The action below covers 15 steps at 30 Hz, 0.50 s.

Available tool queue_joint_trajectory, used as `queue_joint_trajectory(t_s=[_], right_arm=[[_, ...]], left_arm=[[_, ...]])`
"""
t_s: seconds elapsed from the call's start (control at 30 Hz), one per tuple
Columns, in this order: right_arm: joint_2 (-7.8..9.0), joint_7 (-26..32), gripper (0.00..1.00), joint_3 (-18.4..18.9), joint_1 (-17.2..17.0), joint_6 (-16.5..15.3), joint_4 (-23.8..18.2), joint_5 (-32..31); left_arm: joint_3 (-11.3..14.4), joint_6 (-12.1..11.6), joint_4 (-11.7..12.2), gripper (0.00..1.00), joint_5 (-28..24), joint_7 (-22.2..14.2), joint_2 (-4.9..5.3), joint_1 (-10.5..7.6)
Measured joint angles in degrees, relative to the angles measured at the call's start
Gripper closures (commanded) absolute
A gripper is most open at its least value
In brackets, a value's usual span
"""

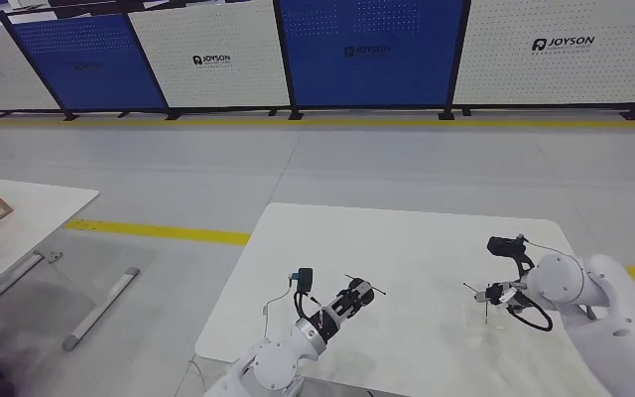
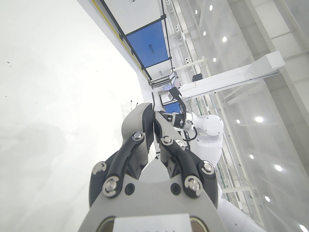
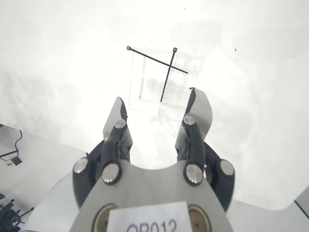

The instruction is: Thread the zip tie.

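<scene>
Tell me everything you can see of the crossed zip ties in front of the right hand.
The zip ties are two thin black straps that look like plastic. Each has a small square head at one end and a pointed tail at the other. Neither is threaded. They lie flat, crossed in an X, on a clear sheet on the white table. Both heads point away from the right hand, which is open and not touching them.
</scene>
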Motion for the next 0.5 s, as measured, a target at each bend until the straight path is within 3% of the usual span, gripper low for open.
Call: queue_joint_trajectory(t_s=[0.1,0.37,0.5], right_arm=[[-0.16,0.0,0.65,-1.76,0.88,2.32,1.02,-0.51],[-1.1,0.0,0.75,-5.58,4.37,2.16,5.8,0.47],[-1.97,0.0,0.74,-6.71,5.69,2.16,8.11,0.38]], left_arm=[[0.0,0.0,0.0,1.0,0.0,0.0,0.0,0.0],[0.0,0.0,0.0,1.0,0.0,0.0,0.0,0.0],[0.0,0.0,0.0,1.0,0.0,0.0,0.0,0.0]])
